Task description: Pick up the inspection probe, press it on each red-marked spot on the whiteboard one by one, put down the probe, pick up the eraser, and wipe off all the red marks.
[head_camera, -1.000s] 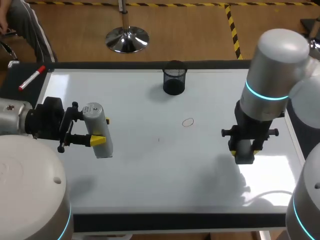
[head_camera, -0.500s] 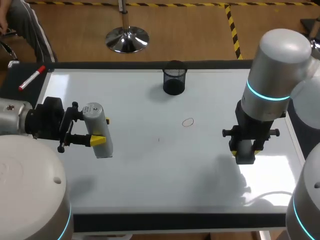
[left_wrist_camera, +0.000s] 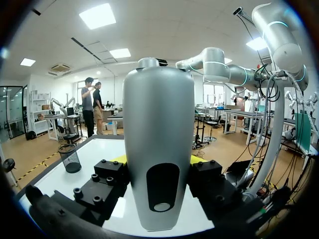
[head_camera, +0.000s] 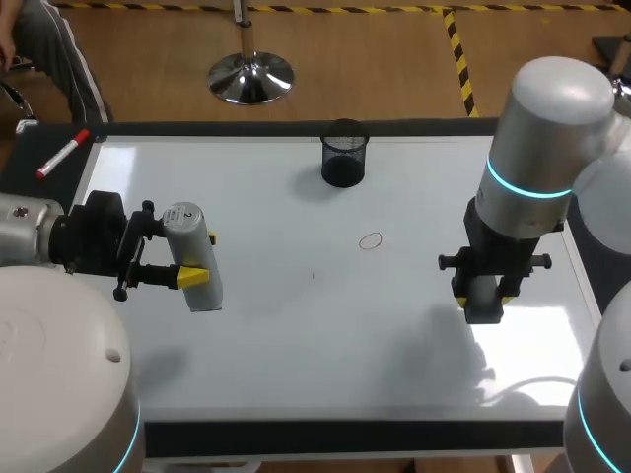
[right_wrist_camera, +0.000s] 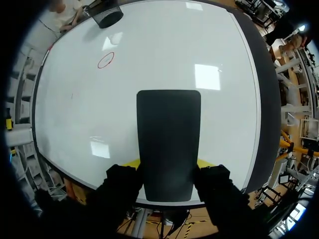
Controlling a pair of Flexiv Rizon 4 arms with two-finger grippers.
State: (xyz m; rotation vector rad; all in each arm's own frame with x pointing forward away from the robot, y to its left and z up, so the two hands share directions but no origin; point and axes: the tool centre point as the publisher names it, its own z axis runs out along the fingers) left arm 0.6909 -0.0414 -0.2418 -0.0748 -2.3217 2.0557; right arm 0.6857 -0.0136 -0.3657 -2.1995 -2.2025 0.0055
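Observation:
My left gripper (head_camera: 200, 258) hovers over the whiteboard's (head_camera: 296, 345) left side, shut on the grey, rounded inspection probe (head_camera: 190, 254). In the left wrist view the probe (left_wrist_camera: 158, 149) stands upright between the yellow tips of that gripper (left_wrist_camera: 159, 164). My right gripper (head_camera: 483, 304) is over the board's right side, shut on a dark flat eraser (head_camera: 483, 296). The right wrist view shows the eraser (right_wrist_camera: 168, 134) in the right gripper (right_wrist_camera: 168, 164) above the white surface (right_wrist_camera: 174, 50). A small red circle (head_camera: 371, 241) is drawn near the board's middle, also seen as a red circle (right_wrist_camera: 105, 60) ahead of the eraser.
A black mesh cup (head_camera: 343, 153) stands at the board's far edge, also a mesh cup (left_wrist_camera: 69, 158) beside the probe. A red-capped marker (head_camera: 62, 155) lies on the dark table rim at the far left. A tiny dark speck (head_camera: 314, 276) sits left of the circle.

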